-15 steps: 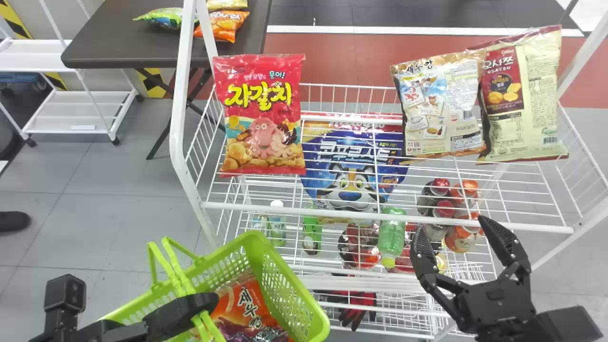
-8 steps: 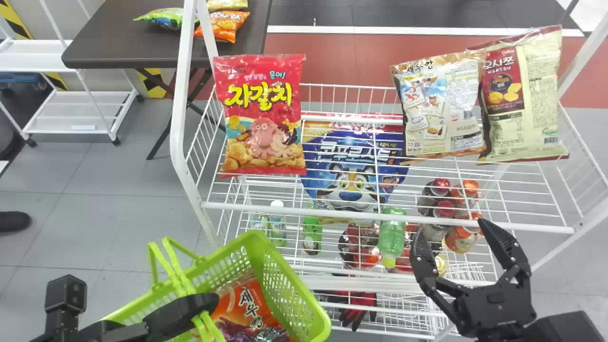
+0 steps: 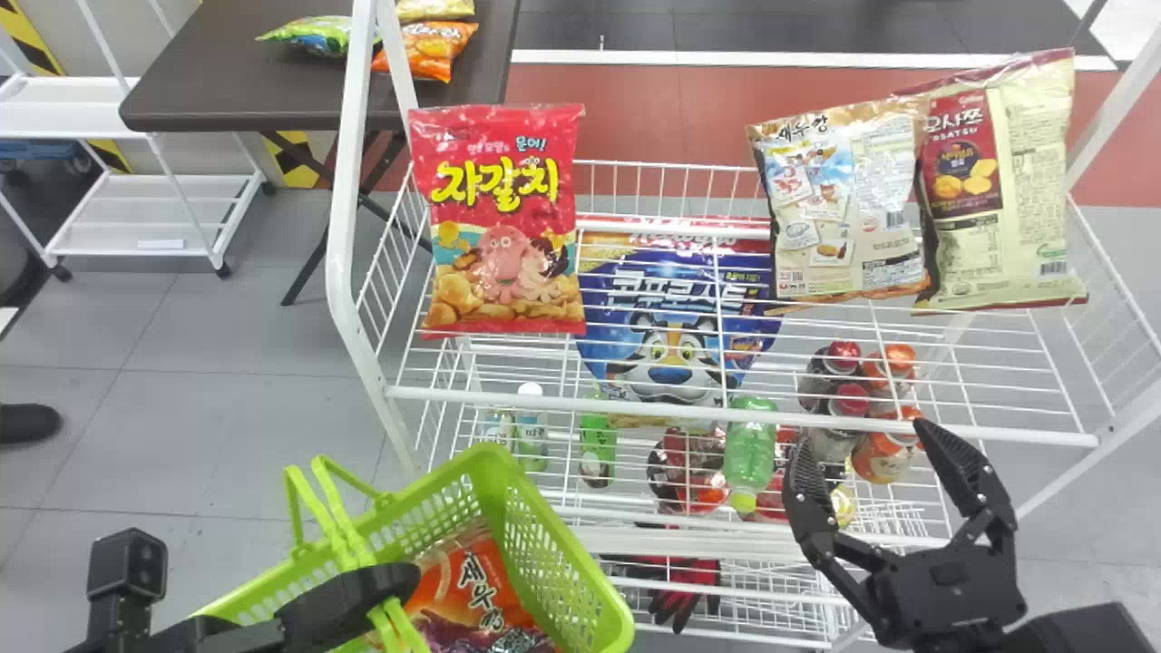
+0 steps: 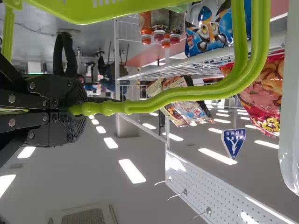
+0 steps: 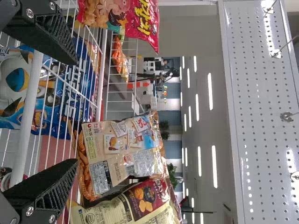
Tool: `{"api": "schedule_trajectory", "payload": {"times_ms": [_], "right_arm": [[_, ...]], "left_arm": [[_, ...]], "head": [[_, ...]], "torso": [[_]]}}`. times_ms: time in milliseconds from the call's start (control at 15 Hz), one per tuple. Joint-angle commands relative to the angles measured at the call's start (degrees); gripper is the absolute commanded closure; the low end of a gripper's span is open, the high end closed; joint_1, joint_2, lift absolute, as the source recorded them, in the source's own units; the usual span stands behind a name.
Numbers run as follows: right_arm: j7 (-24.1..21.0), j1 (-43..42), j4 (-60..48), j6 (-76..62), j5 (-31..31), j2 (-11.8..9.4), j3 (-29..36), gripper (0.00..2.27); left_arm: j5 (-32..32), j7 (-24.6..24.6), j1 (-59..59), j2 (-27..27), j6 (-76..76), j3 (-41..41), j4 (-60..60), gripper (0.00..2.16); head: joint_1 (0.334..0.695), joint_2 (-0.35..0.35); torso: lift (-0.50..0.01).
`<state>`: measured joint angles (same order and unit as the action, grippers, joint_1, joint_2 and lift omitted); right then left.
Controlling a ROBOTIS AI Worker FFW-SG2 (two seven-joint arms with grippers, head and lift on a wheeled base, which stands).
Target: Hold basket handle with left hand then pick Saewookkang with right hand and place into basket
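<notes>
At the lower left of the head view my left gripper (image 3: 363, 594) is shut on the handle of the green basket (image 3: 567, 544); in the left wrist view the gripper (image 4: 70, 111) clamps the green handle (image 4: 187, 95). An orange Saewookkang bag (image 3: 472, 585) lies inside the basket. Another Saewookkang bag (image 3: 839, 204), back side showing, stands on the top wire shelf. My right gripper (image 3: 875, 444) is open in front of the shelf, below that bag and apart from it. In the right wrist view the gripper (image 5: 74, 112) has its fingers spread, with the Saewookkang bag (image 5: 124, 154) beyond them.
A cream and maroon bag (image 3: 998, 181) touches the Saewookkang's right side. A red snack bag (image 3: 503, 222) is at the shelf's left. The shelf's white front rail (image 3: 635, 406) runs between the right gripper and the bags. Bottles (image 3: 853, 399) and a blue cereal bag (image 3: 671, 317) sit lower.
</notes>
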<state>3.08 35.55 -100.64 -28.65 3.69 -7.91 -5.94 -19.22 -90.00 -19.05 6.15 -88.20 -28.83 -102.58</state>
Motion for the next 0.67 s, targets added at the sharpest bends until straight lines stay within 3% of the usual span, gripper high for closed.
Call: {"api": "schedule_trajectory", "payload": {"times_ms": [0, 600], "right_arm": [[0.0, 0.48, -0.17, -0.74, 0.0, 0.0, 0.06, 0.05], [0.0, 1.1, -0.17, -2.32, 0.0, 0.0, 0.06, 0.05]], "left_arm": [[0.06, -0.57, 0.06, 0.0, -1.83, 0.09, -0.17, 2.15], [-0.55, -0.57, -0.02, -0.52, -1.83, 0.09, 0.18, 2.15]], "head": [[0.695, 0.032], [0.695, 0.027]], "torso": [[-0.019], [-0.019]]}}
